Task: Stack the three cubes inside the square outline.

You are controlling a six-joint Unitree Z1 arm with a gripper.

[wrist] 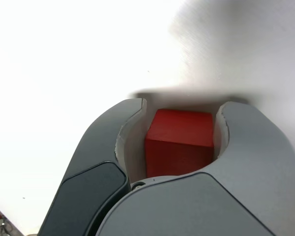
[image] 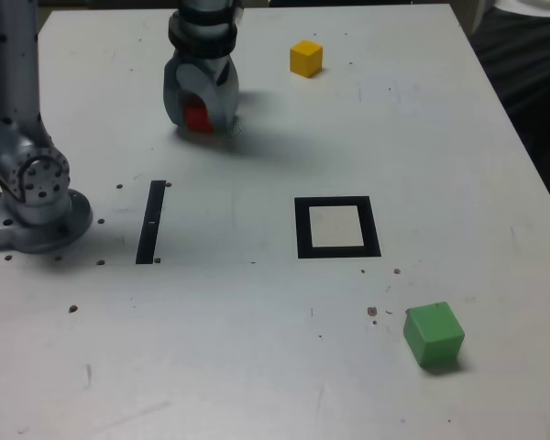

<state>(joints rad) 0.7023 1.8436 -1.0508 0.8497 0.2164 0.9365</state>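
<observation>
The red cube (image: pixel 197 116) is held just off the white table at the back, toward the exterior view's left, with my gripper (image: pixel 200 117) down over it. In the wrist view the red cube (wrist: pixel 179 142) fills the space between the two grey jaws of the gripper (wrist: pixel 183 106), which press on its sides: shut on it. The yellow cube (image: pixel 306 58) rests alone at the back centre. Near the front, on the exterior view's right, stands the green cube (image: pixel 434 335). The square outline (image: pixel 337 252) lies in the middle of the table with nothing inside it.
A thin black strip (image: pixel 151 222) lies on the exterior view's left of the outline. The arm's base (image: pixel 32 197) stands at the table's left edge. Small dark specks dot the tabletop (image: pixel 257 348). Something dark (image: pixel 532 73) lies beyond the right edge.
</observation>
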